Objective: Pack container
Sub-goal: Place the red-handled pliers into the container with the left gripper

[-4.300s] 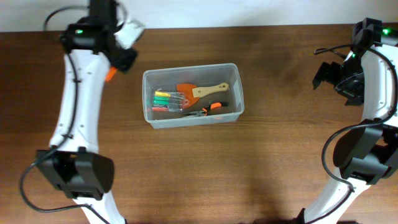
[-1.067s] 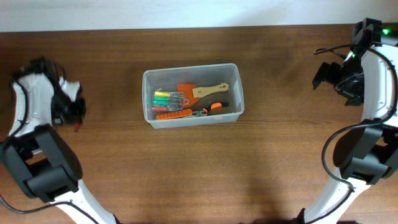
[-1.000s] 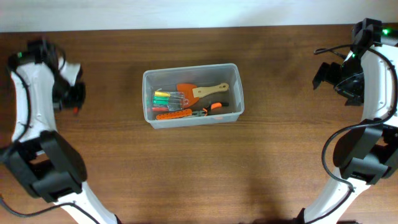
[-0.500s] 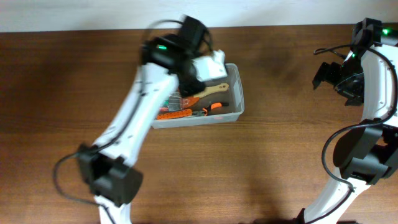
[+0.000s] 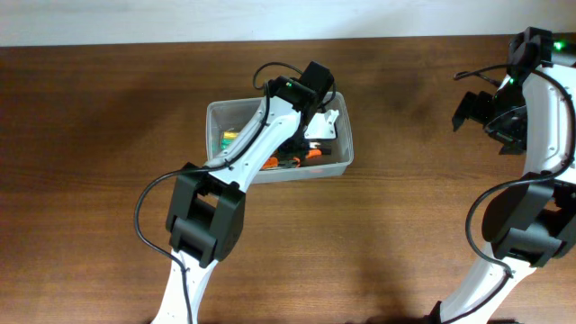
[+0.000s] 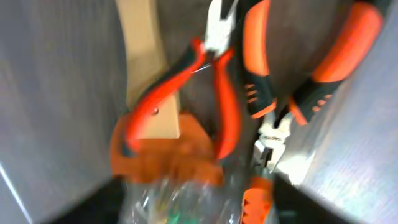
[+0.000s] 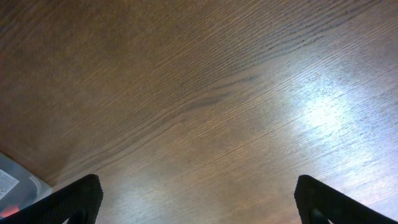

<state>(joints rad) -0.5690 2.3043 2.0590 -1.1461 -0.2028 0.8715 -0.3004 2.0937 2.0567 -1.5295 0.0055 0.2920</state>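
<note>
Translucent container (image 5: pixel 214 117), centre frame, lies directly under the left gripper (image 5: pixel 320 124), its jaws' state unclear; the right gripper (image 5: pixel 470 108), spread wide, hangs well apart at far right.

L arm (image 5: pixel 247 157), R arm (image 5: pixel 551 126): white link shells, blk joint housings (image 5: pixel 205 225), blk ext. cables (image 5: pixel 138 214), green LEDs (image 5: pixel 290 84). R gripper (image 7: pixel 199 202): blk fingers (image 7: pixel 78 198).
</note>
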